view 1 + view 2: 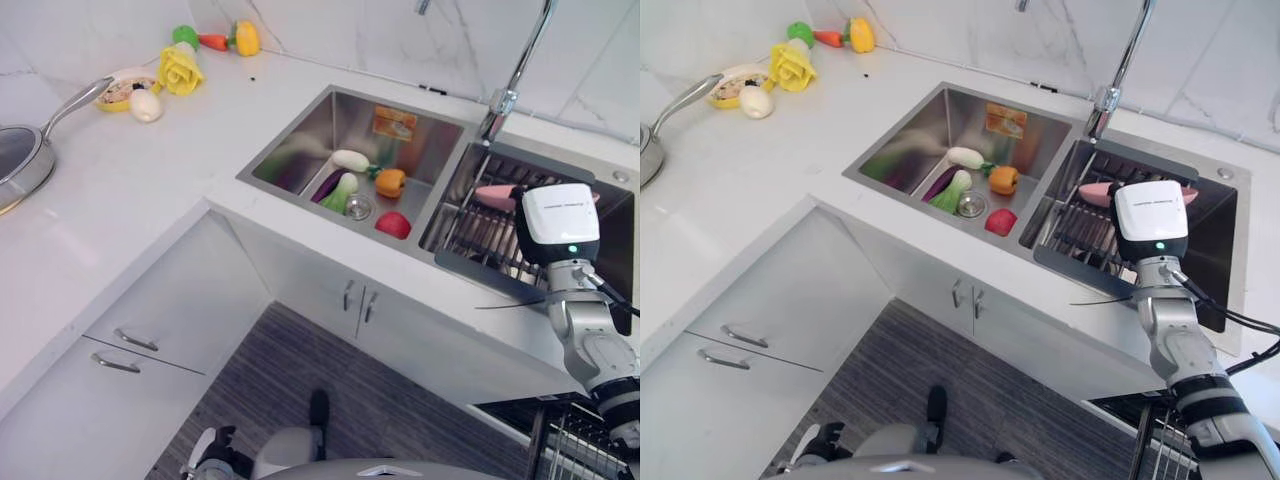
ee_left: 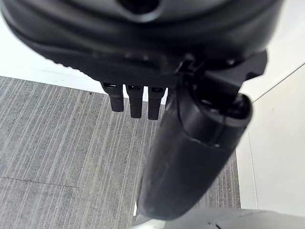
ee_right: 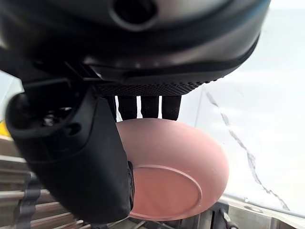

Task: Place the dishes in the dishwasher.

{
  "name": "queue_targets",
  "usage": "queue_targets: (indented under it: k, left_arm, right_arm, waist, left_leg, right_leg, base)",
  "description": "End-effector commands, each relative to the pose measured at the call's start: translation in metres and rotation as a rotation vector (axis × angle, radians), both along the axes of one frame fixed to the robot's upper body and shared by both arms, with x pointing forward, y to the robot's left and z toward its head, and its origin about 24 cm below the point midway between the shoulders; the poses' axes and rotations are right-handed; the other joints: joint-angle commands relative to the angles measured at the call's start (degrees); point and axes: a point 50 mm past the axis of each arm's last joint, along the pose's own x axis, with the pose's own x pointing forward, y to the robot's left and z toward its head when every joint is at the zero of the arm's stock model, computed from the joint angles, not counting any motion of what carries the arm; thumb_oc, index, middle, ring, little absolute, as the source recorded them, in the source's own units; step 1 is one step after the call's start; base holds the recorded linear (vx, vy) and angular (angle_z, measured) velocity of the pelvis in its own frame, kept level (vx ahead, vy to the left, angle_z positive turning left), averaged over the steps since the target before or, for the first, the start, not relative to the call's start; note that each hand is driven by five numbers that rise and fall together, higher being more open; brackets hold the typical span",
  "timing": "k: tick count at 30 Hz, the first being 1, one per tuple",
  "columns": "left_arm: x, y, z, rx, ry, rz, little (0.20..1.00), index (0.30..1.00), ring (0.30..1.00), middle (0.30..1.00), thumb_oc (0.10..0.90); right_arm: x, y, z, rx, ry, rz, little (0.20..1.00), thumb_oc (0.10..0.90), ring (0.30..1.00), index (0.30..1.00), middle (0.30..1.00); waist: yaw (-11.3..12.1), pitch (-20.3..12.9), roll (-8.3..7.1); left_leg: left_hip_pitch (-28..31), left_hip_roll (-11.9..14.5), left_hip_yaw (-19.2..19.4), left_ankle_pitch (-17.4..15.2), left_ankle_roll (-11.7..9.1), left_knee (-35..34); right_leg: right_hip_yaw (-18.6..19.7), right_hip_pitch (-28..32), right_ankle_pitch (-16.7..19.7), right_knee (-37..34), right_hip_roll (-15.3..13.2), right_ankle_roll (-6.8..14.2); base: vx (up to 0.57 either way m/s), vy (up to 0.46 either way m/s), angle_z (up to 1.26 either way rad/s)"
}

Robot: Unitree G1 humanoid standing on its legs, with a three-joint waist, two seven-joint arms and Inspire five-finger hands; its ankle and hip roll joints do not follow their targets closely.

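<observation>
Right wrist view gives what the head cameras hide: the right hand [image 3: 71, 157] holds a pink bowl [image 3: 176, 167], thumb lying across its underside and fingers [image 3: 150, 107] curled over its far rim. The bowl is tipped so its round base ring faces the camera, smooth and matte pink, above the metal bars of the dish rack [image 1: 480, 235]. Left wrist view shows the left hand [image 2: 190, 152] hanging over grey striped floor [image 2: 57, 152], its fingers [image 2: 136, 102] spread and empty. From the head, the bowl appears as a pink sliver behind the white wrist module, over the rack in the right-hand basin. Beyond, the sink [image 1: 300, 150] holds toy vegetables [image 1: 365, 185]. Farther along the worktop [image 1: 130, 190] lie a pan [image 1: 25, 150] and more toy food [image 1: 180, 65].
</observation>
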Motion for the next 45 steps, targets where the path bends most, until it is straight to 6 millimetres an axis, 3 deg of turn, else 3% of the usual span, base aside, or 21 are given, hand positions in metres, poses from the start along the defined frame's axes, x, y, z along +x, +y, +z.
queue_targets:
  k: [1,4,8,9,14,20,25,27,28,30,32,38,40,45]
  left_arm:
    - [0.007,-0.008,0.0,0.032,-0.005,-0.071,0.9,0.9,0.9,0.9,0.8]
    - [0.006,-0.007,0.0,0.038,-0.003,-0.075,0.9,0.9,0.9,0.9,0.8]
    - [0.006,-0.008,0.0,0.039,-0.001,-0.09,0.9,0.9,0.9,0.9,0.8]
    - [0.006,-0.009,0.0,0.045,0.006,-0.12,0.9,0.9,0.9,0.9,0.8]
    - [0.01,-0.01,0.001,0.049,-0.006,-0.145,0.9,0.9,0.9,0.9,0.8]
    - [0.023,-0.01,0.005,0.054,-0.059,-0.14,0.9,0.9,0.9,0.9,0.8]
    - [0.026,-0.008,0.007,0.06,-0.075,-0.128,0.9,0.9,0.9,0.9,0.8]
    - [0.029,-0.008,0.007,0.063,-0.084,-0.122,0.9,0.9,0.9,0.9,0.8]
    - [0.034,-0.011,0.008,0.056,-0.103,-0.116,0.9,0.9,0.9,0.9,0.8]
    - [0.034,-0.011,0.008,0.057,-0.103,-0.114,0.9,0.9,0.9,0.9,0.8]
    - [0.039,-0.015,0.009,0.046,-0.118,-0.127,0.9,0.9,0.9,0.9,0.8]
    - [0.043,-0.019,0.01,0.036,-0.129,-0.151,0.9,0.9,0.9,0.9,0.8]
    - [0.044,-0.021,0.009,0.039,-0.117,-0.18,0.9,0.9,0.9,0.9,0.8]
    - [0.037,-0.016,0.006,0.052,-0.069,-0.186,0.9,0.9,0.9,0.9,0.8]
  right_arm:
    - [-0.006,0.013,0.097,-0.072,-0.481,0.13,0.3,0.4,0.3,0.3,0.3]
    - [-0.027,0.018,0.102,-0.072,-0.551,0.163,0.3,0.4,0.3,0.3,0.3]
    - [-0.042,0.022,0.105,-0.059,-0.602,0.185,0.3,0.4,0.3,0.3,0.3]
    - [-0.052,0.021,0.107,-0.057,-0.633,0.187,0.3,0.4,0.3,0.3,0.3]
    - [-0.068,0.015,0.107,-0.045,-0.672,0.148,0.3,0.4,0.3,0.3,0.3]
    - [-0.093,-0.005,0.098,0.005,-0.742,-0.006,0.3,0.4,0.3,0.3,0.3]
    - [-0.103,-0.01,0.093,0.035,-0.774,-0.053,0.3,0.4,0.3,0.3,0.3]
    - [-0.106,-0.014,0.088,0.064,-0.775,-0.084,0.3,0.4,0.3,0.3,0.3]
    - [-0.107,-0.014,0.077,0.112,-0.747,-0.1,0.3,0.4,0.3,0.3,0.3]
    - [-0.107,-0.014,0.077,0.113,-0.746,-0.099,0.3,0.4,0.3,0.3,0.3]
    - [-0.104,-0.014,0.056,0.182,-0.648,-0.11,0.3,0.4,0.3,0.3,0.3]
    - [-0.101,-0.014,0.031,0.244,-0.523,-0.125,0.3,0.4,0.3,0.3,0.3]
    - [-0.103,-0.019,0.005,0.293,-0.4,-0.17,0.3,0.4,0.3,0.3,0.3]
    - [-0.1,-0.023,-0.024,0.335,-0.241,-0.206,0.3,0.4,0.3,0.3,0.3]
  waist:
    - [1.74,-3.17,0.76]
    - [0.66,-3.04,0.71]
    - [-0.87,-2.97,0.71]
    - [-2.56,-2.87,0.7]
    - [-5.75,-2.66,0.85]
    - [-12.15,-2.23,1.27]
    - [-14.24,-2.08,1.52]
    - [-16.01,-1.88,1.65]
    - [-18.08,-1.73,1.82]
    - [-17.8,-1.73,1.79]
    - [-19.58,-1.23,1.84]
    - [-20.01,-0.35,1.7]
    - [-19.88,0.41,1.59]
    - [-19.16,1.06,1.29]
  left_leg:
    - [6.33,10.43,-2.95,-4.64,-9.66,0.54]
    - [6.59,10.51,-2.05,-5.02,-9.34,0.54]
    - [7.01,10.46,-0.7,-5.48,-8.95,0.54]
    - [7.47,10.29,0.75,-5.67,-8.36,0.54]
    - [8.59,10.07,3.85,-6.72,-7.51,0.54]
    - [11.67,10.12,11.95,-9.1,-6.19,0.54]
    - [13.0,10.09,15.05,-9.99,-5.9,0.54]
    - [13.8,9.95,16.74,-10.48,-5.68,0.54]
    - [14.54,9.77,18.58,-10.91,-5.39,0.54]
    - [14.67,9.76,18.96,-10.98,-5.39,0.54]
    - [15.49,9.54,20.83,-11.47,-5.08,0.54]
    - [15.65,9.43,21.48,-11.46,-4.96,0.54]
    - [15.76,9.47,21.04,-11.89,-5.04,0.54]
    - [15.02,9.44,20.29,-11.28,-5.19,0.54]
  right_leg:
    - [-1.5,0.66,-0.3,0.65,-4.21,4.45]
    - [-0.49,0.18,-0.27,0.65,-4.27,4.52]
    - [0.74,-0.36,-0.18,0.65,-4.43,4.69]
    - [2.17,-1.13,0.46,0.65,-4.77,5.06]
    - [5.61,-2.68,1.33,0.65,-5.18,5.57]
    - [14.51,-6.96,3.61,0.65,-5.31,6.59]
    - [18.21,-8.44,4.25,0.65,-4.96,6.84]
    - [20.47,-9.31,4.76,0.65,-4.71,7.0]
    - [22.65,-10.27,5.23,0.71,-4.55,7.17]
    - [23.03,-10.38,5.28,0.74,-4.51,7.18]
    - [25.23,-11.43,5.75,0.99,-4.2,7.27]
    - [26.11,-11.95,6.01,1.19,-4.06,7.3]
    - [25.42,-11.52,5.67,1.37,-4.15,7.4]
    - [24.52,-11.51,6.09,1.22,-4.28,7.15]
  base:
    - [0.0,0.0,0.0]
    - [0.0,0.01,-0.02]
    - [0.01,0.035,-0.17]
    - [0.02,0.048,-0.27]
    - [0.02,0.062,-0.45]
    - [0.04,0.071,-0.87]
    - [0.04,0.051,-0.7]
    - [0.05,0.068,-0.69]
    - [0.02,0.064,-0.59]
    - [0.02,0.039,-0.61]
    - [0.03,0.042,-0.54]
    - [-0.01,0.009,-0.21]
    - [0.0,-0.001,0.03]
    - [-0.03,-0.016,0.07]
